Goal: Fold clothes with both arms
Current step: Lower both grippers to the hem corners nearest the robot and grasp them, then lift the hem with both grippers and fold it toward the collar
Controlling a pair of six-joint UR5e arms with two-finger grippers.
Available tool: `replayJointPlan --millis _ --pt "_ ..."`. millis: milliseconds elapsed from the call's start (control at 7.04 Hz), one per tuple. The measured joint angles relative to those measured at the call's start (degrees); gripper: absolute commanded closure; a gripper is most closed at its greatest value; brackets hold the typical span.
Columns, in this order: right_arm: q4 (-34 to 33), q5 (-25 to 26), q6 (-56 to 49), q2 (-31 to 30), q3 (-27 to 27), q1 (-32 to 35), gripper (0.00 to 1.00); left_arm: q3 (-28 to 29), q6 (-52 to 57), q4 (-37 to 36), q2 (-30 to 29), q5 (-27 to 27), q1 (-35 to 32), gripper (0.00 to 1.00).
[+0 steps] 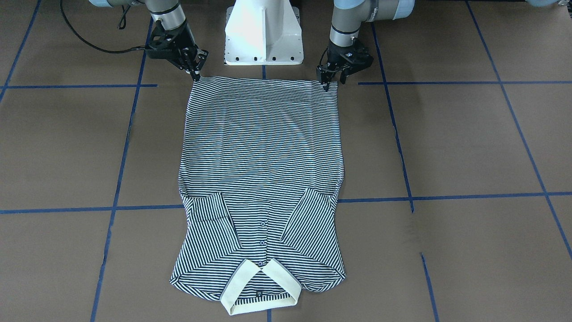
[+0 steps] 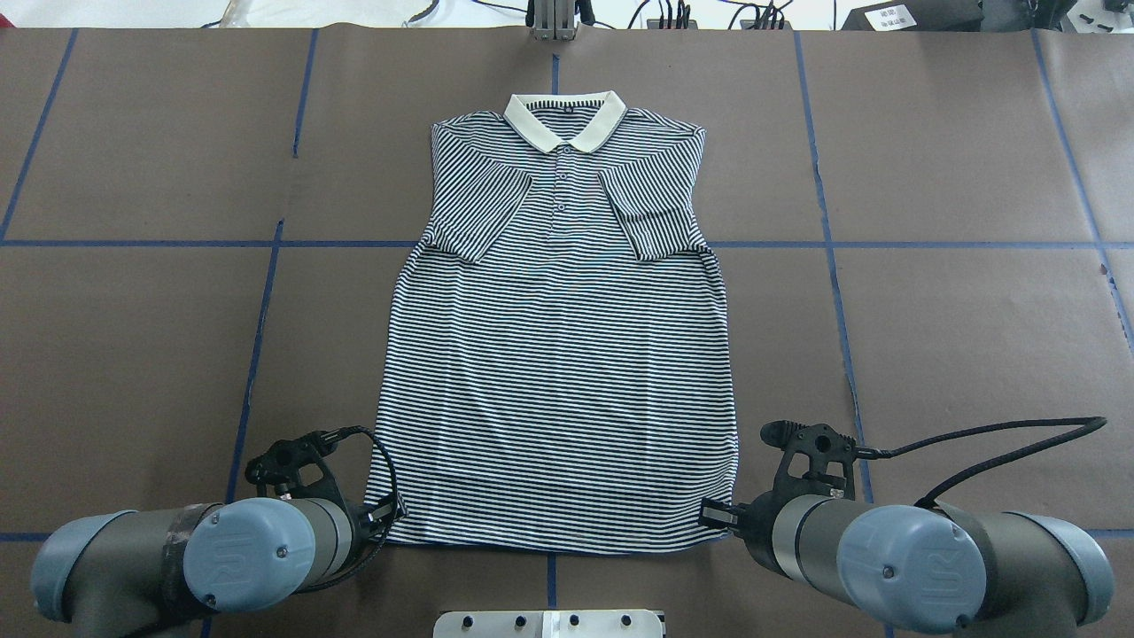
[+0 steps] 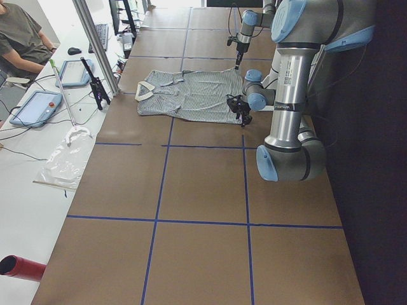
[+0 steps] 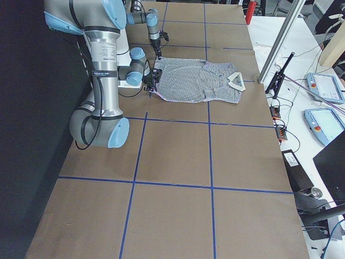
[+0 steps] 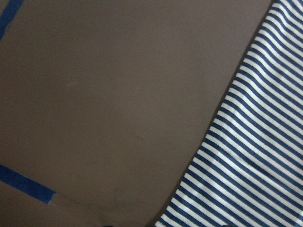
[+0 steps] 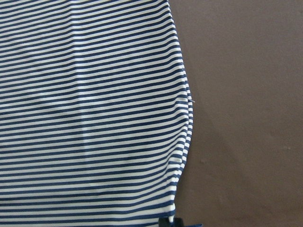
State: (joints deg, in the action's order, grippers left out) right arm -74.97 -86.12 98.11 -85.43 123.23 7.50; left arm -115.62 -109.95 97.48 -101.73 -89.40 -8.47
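The striped polo shirt (image 1: 261, 147) (image 2: 558, 372) lies flat on the brown table, front up, both sleeves folded inward. Its cream collar (image 2: 564, 120) points away from the robot. My left gripper (image 1: 327, 84) (image 2: 394, 512) is still open at the near hem's left corner. My right gripper (image 1: 196, 75) (image 2: 709, 512) is pinched shut on the hem's right corner, and the fabric puckers toward it in the right wrist view (image 6: 177, 165). The left wrist view shows only the shirt's side edge (image 5: 255, 156) over bare table.
The white pedestal base (image 1: 263, 36) stands just behind the hem, between the arms. Blue tape lines (image 2: 266, 292) grid the brown table cover. Beyond the far edge, a person (image 3: 22, 38) sits at a side desk with tablets (image 3: 35, 105), and a metal post (image 4: 280, 48) stands there.
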Motion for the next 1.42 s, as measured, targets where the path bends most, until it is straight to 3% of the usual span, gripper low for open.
replayJointPlan --millis 710,994,1420 --pt "0.00 -0.85 -0.02 -0.19 0.46 0.41 1.00 -2.85 0.96 -0.06 0.04 -0.25 -0.06 1.00" --pt "-0.14 -4.90 -0.02 -1.85 3.86 2.31 1.00 -8.14 1.18 -4.08 -0.27 -0.13 0.66 1.00" --pt "-0.22 -13.68 -0.16 -7.23 10.55 2.68 1.00 -21.45 0.52 -17.75 -1.59 0.07 9.91 1.00"
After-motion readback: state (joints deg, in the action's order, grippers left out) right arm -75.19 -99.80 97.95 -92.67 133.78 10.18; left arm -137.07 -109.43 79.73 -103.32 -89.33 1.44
